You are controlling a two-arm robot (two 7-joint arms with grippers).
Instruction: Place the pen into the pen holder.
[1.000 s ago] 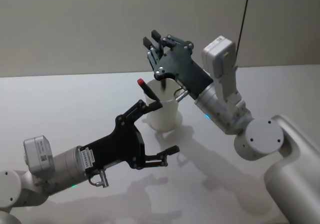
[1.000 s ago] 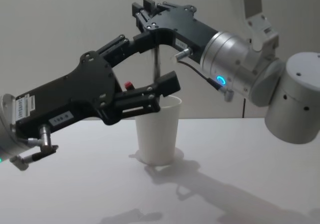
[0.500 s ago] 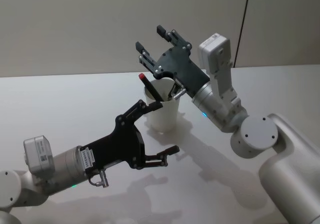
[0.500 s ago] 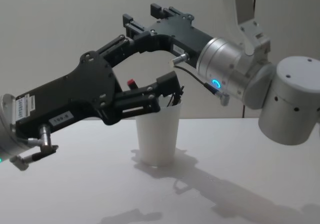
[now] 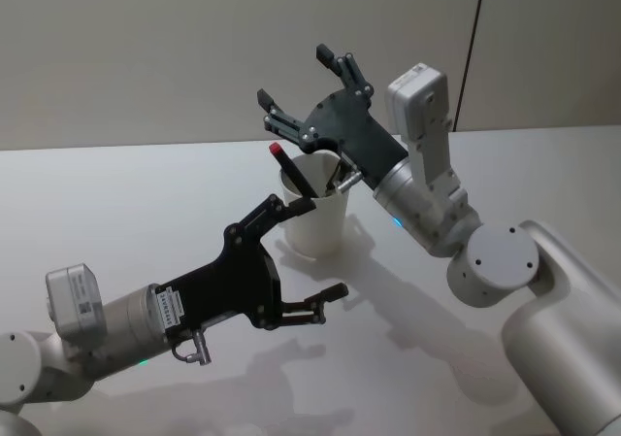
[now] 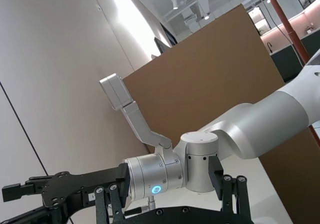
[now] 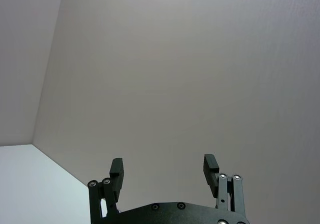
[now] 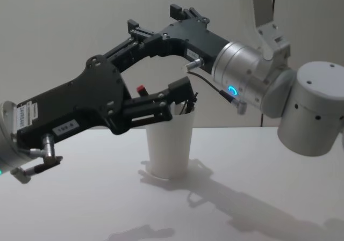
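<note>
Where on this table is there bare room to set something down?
Bare tabletop lies left of the white tapered paper cup, and behind the right pincer arm at far right. Crowded: around the cup, between the open right pincer above and the open left pincer in front.

Both arms: silver-white round joints, black plate-frame grippers, screw heads behind the fingers; right arm has blue ring light.

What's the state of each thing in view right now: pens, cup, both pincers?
pen holder: upright on the table, pens inside.
red-capped pen: in the pen holder, leaning on its rim, cap end up.
second dark pen: in the pen holder, leaning on its rim.
right pincer: open, empty, above the pen holder.
left pincer: open, empty, beside the pen holder, on the robot's side.
</note>
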